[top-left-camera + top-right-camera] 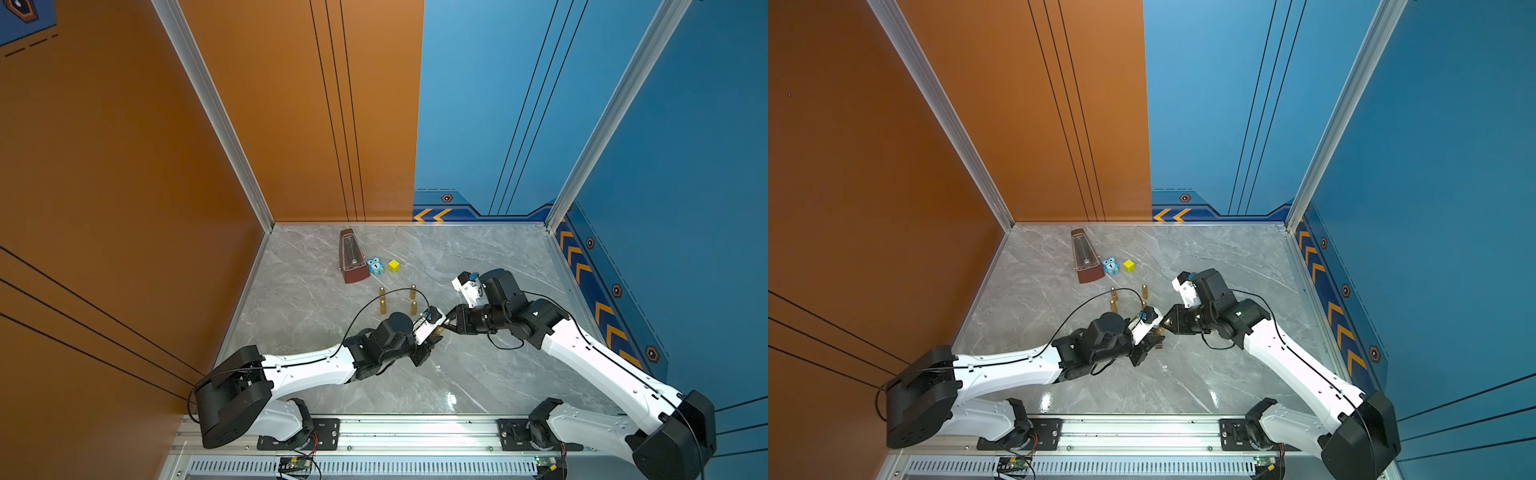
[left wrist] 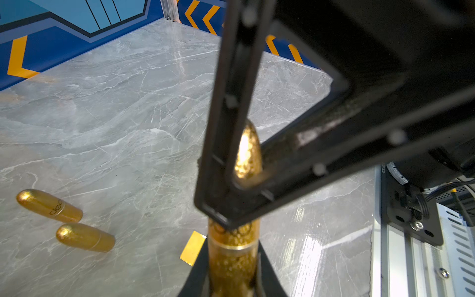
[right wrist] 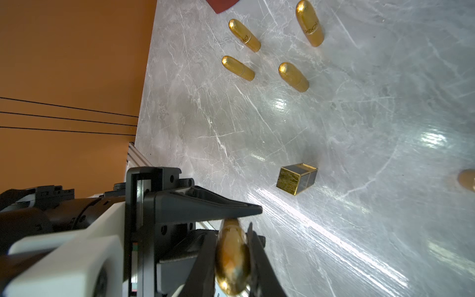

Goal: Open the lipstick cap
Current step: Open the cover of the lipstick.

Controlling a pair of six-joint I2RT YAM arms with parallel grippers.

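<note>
Jaws, both pairs: closed on one gold lipstick (image 2: 232,267). The lower barrel is clamped by the left gripper (image 2: 232,253). The rounded cap (image 2: 248,151), above the seam band, is pinched narrowly by the right gripper (image 3: 232,246).

Location: the item is held over the middle of the tabletop (image 1: 478,374), between the two wrists. Four spare lipsticks (image 1: 382,306) are stood upright just beyond it, toward the far edge.

Step in hand, as judged: the cap is to be drawn off. The pull is best made straight along the barrel's axis, with the left grip used as a fixed anchor. The cap would likely be cocked on its seat by any sideways drag. Slip on the glossy finish is to be expected if the pinch is light.

Pose: the left arm is stretched from the near-left corner toward the middle. The right arm is folded at the elbow near the right edge, with its forearm turned back inward so that the grippers meet nearly tip to tip.
</note>
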